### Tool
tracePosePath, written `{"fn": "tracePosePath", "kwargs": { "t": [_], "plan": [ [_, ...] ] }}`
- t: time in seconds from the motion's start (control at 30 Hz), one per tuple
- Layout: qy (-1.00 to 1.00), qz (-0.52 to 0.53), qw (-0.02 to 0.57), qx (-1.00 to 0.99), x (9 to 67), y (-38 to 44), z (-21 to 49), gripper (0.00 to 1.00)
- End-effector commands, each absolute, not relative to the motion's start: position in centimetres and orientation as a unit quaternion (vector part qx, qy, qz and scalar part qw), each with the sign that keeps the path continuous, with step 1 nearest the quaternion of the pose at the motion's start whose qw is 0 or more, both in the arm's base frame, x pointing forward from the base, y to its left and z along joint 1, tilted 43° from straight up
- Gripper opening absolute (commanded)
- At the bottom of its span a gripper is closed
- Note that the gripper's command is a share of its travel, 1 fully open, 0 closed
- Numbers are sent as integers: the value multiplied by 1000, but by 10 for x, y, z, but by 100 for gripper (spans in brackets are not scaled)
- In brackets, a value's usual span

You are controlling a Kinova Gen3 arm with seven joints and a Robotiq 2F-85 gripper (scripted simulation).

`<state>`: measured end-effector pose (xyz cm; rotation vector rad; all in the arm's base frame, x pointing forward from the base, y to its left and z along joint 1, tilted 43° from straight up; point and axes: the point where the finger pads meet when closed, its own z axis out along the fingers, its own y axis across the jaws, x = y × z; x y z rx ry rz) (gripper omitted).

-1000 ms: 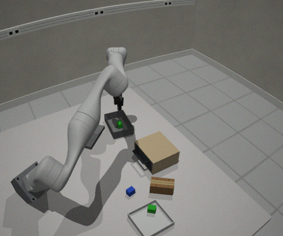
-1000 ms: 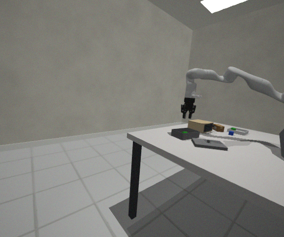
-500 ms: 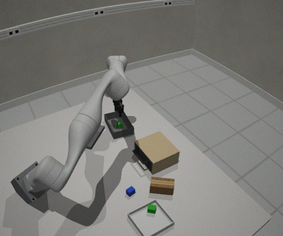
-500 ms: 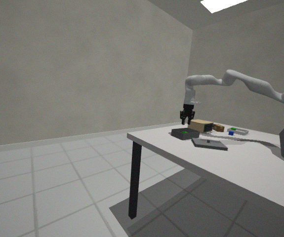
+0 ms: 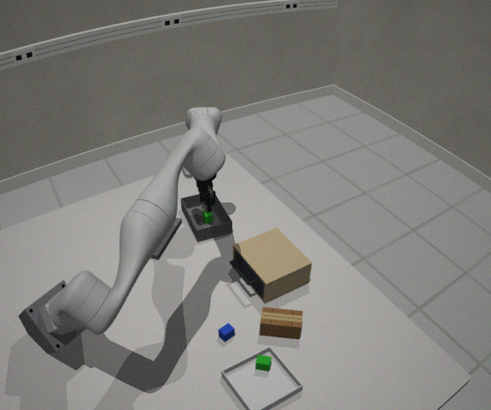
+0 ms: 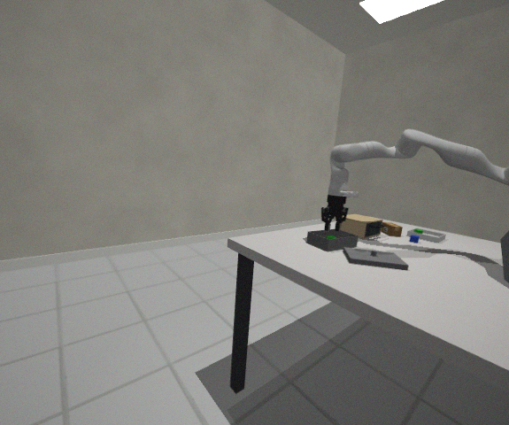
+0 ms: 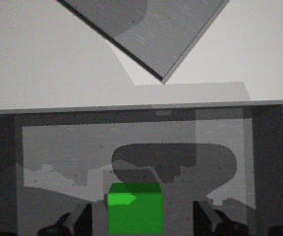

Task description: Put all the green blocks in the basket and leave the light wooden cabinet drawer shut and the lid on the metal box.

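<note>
My gripper [image 5: 208, 209] [image 6: 332, 228] [image 7: 142, 219] is open, pointing down, just above a green block [image 5: 208, 217] [image 6: 331, 237] [image 7: 135, 220] inside the open metal box [image 5: 214, 232] [image 6: 324, 242] [image 7: 271, 104]. The wrist view shows that block between and beyond the fingertips, untouched. The box's grey lid [image 5: 166, 242] [image 6: 377, 258] [image 7: 168, 39] lies on the table beside it. Another green block [image 5: 263, 362] [image 6: 418, 230] is in the light, grey-rimmed basket [image 5: 242, 399] [image 6: 433, 237]. The light wooden cabinet [image 5: 274, 254] [image 6: 359, 222] has a dark front with a handle; how far its drawer stands out is unclear.
A blue block [image 5: 226, 332] [image 6: 413, 238] lies on the table between the cabinet and the basket. A brown box-like object [image 5: 280, 324] [image 6: 391, 228] stands between the cabinet and the basket, further right. The arm partly hides the lid in the top view.
</note>
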<state>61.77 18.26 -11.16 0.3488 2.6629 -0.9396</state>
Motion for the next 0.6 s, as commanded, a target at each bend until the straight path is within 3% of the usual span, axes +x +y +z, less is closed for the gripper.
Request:
{"fn": "tracePosePath", "kwargs": {
  "t": [0.0,0.57],
  "plan": [
    [924,-329,151,122,620,177,-116,65],
    [924,-328,152,122,622,176,-113,65]
  ]
}}
